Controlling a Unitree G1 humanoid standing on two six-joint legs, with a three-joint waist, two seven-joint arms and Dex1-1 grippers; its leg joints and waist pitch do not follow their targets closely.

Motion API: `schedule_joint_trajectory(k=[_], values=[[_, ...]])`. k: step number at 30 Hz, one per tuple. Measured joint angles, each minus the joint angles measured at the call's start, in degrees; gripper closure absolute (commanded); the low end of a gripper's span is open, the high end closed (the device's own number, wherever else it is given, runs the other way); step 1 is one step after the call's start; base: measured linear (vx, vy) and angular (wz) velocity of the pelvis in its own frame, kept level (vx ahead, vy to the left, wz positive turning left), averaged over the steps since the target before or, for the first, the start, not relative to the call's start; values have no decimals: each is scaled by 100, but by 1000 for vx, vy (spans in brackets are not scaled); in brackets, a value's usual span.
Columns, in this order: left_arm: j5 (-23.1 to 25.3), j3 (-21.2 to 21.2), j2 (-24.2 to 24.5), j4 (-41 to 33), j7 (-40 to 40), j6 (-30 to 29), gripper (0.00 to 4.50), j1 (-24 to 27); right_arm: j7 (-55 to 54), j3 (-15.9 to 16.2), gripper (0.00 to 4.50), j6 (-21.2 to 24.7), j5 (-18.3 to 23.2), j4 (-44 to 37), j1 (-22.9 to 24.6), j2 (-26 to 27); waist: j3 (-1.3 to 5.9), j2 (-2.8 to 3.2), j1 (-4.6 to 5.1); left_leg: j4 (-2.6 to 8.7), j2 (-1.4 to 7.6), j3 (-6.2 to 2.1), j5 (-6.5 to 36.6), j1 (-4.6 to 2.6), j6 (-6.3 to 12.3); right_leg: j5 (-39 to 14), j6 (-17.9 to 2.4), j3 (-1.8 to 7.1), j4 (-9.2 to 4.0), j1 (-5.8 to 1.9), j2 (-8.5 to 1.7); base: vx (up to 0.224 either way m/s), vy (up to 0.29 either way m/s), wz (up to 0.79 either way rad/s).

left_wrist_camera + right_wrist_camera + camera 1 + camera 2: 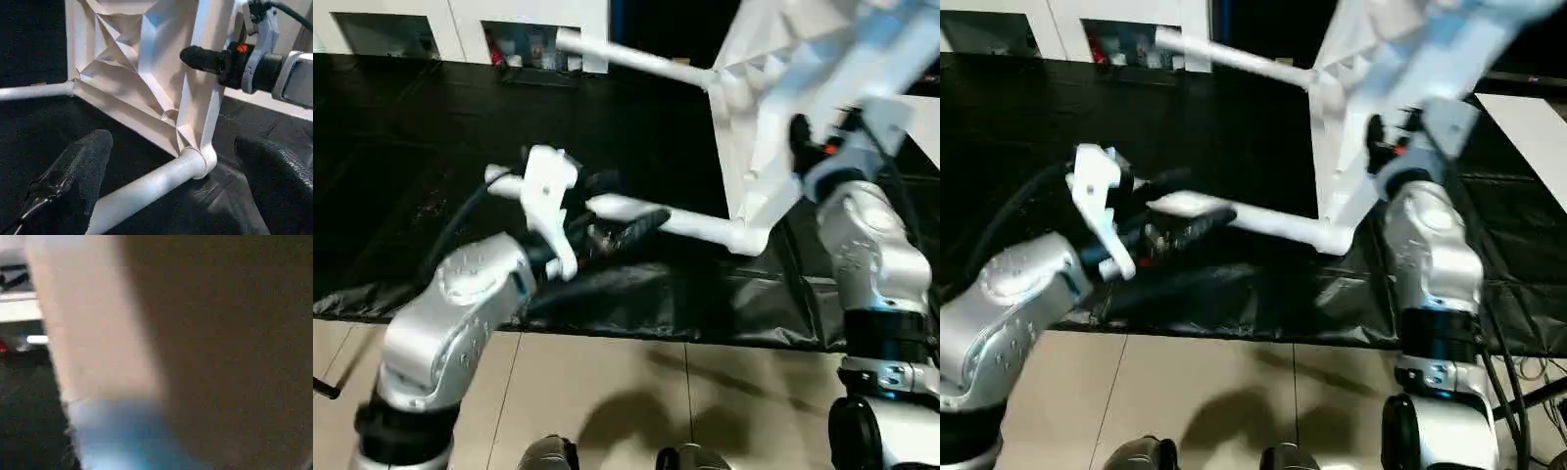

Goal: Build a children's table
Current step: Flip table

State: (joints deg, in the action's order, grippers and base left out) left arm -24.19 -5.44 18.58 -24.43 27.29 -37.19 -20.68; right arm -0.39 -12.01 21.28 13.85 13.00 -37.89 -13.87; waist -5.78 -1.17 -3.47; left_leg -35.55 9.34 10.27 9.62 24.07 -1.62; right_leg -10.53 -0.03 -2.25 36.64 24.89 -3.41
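Two legs are seated in the top (773, 108), which stands on edge, ribbed underside facing the robot's left, over the black-covered desk (411, 147). The near leg (690, 223) runs from the lower corner socket (198, 161) out toward the left arm; the far leg (626, 59) juts from the upper socket toward the cabinet (460, 20) behind. The left tool (171, 191) straddles the near leg, fingers (73, 171) spread on either side, not pinching it as far as the wrist view shows. The right tool (210, 58) is at the top's edge rib; one black finger presses against the rib, but whether it is clamped I cannot tell. Judgement: step in hand is steadying the top while the near leg is seated or checked. To do it well, close the left tool squarely on the leg near the socket, push along the leg's axis rather than sideways, and keep the right tool bracing the rib so the top does not tip. Risk: side load levers the leg out of the socket.
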Motion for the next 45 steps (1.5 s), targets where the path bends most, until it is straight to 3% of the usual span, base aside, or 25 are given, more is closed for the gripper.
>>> schedule_joint_trajectory(k=[3, 16, 19, 25, 34, 42, 45], values=[[66, -33, 23, 0, 0, 0, 0, -5, -80, 156, 258, 77, -132, -91, -2, -1, -2, -6, -11, -1, 0, 0, -1, 1, -1, 0, 0, 1, 0, -1, 0, 0, 0, 0], [588, -217, 196, 87, -90, 225, 0, -219, -471, 291, 258, 297, -312, -237, -60, 210, -2, -21, 9, 0, 1, 0, -4, -1, -6, 3, 3, 0, 1, -1, 0, 0, 0, 0], [734, -231, 195, 237, -177, 342, 0, -282, -494, 361, 189, 374, -363, -283, -80, 226, -2, -23, 7, 0, 1, 0, -6, -1, -9, 4, 3, 0, 1, -1, 0, 0, 0, 0], [950, -305, 171, 299, -201, 588, 0, -468, -433, 483, 142, 451, -527, -290, -76, 182, -2, -42, 12, -1, 0, 0, -7, -1, -10, 8, -1, 2, 0, -2, 0, 0, 0, 0], [1924, -462, 368, 665, -561, 1406, 0, -903, -256, 586, 65, 227, -690, -212, 12, 133, -3, -43, 20, -1, 5, 0, -11, -2, -15, 18, -1, -1, 2, 1, 3, 0, 0, 0], [3232, -770, 834, 924, -917, 2985, 0, -1210, -268, 799, 65, -177, -925, 402, 195, 178, -2, -43, 13, -2, 7, -1, -13, -2, -18, 37, -32, -3, 3, 1, 3, 0, 0, 0], [3867, -893, 1071, 1225, -1273, 3334, 0, -1409, -246, 786, 99, -326, -923, 536, 183, 227, -2, -43, 15, -2, 11, -1, -16, -4, -23, 38, -32, -5, 8, 2, 5, 0, 0, 0]])
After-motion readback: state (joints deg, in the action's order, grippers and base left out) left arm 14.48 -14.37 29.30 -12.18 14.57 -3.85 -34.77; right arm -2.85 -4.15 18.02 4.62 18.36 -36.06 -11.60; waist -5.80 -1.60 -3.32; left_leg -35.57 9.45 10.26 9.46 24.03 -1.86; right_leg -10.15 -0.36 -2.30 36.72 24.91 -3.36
